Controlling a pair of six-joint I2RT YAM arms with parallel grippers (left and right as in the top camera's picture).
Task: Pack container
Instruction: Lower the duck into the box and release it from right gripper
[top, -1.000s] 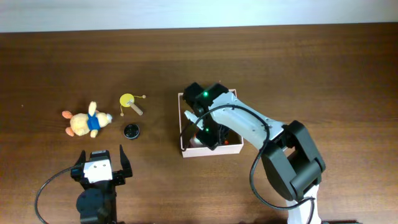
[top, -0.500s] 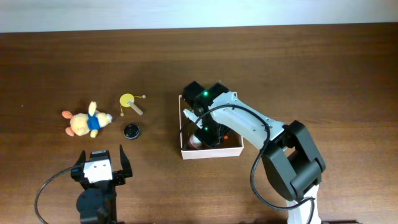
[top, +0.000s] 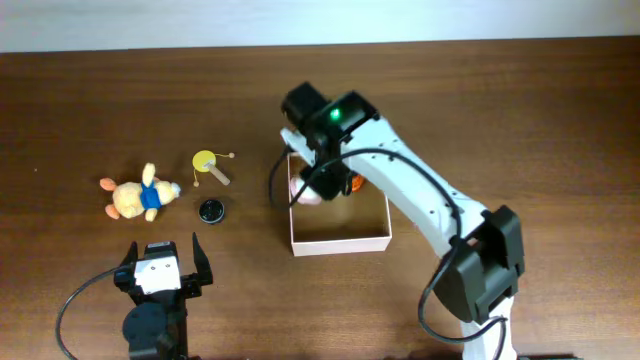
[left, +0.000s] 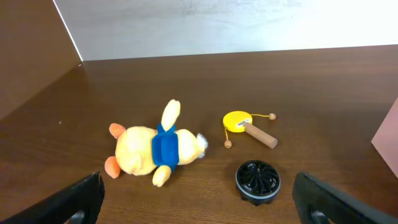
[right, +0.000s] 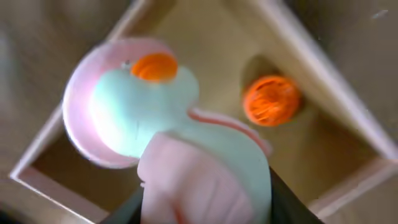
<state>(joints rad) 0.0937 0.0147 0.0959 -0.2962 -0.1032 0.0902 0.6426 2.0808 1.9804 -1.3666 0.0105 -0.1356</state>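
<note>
The container is a shallow white box with a tan inside, standing mid-table. My right gripper hangs over its back-left corner, shut on a pink and mint soft toy that fills the gap between the fingers. From overhead, the toy shows by the box's left wall. An orange ball lies on the container's floor. My left gripper rests at the table's front left, open and empty.
Left of the box lie a yellow plush with a blue shirt, a yellow drum rattle on a wooden stick and a black round disc. The box's corner shows at the left wrist view's right edge.
The right arm has risen out of the box's front-left part and swung toward the back left, with the pink and mint toy in its fingers. The left arm has not moved.
</note>
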